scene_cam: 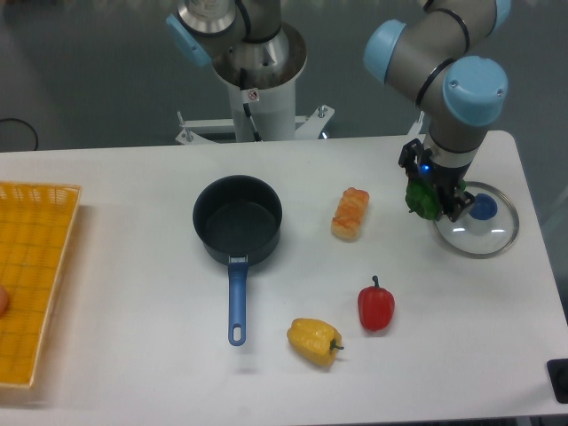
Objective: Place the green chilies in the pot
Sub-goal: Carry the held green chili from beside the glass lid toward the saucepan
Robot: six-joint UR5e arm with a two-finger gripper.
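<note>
claw [432, 197] closed around the green pepper [422, 200], lifted off the bench [133, 373] at 3 o'clock, beside the glass lid [479, 232] | pot [238, 219] sits open near centre, handle toward 6, ready to receive | red pepper [376, 306] and yellow pepper [314, 340] untouched at 5 o'clock

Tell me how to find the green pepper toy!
Look at the right end of the white table, where the glass lid lies. Just left of the lid, the gripper clamps the green pepper. It is the only green one; the others are red and yellow.
</note>
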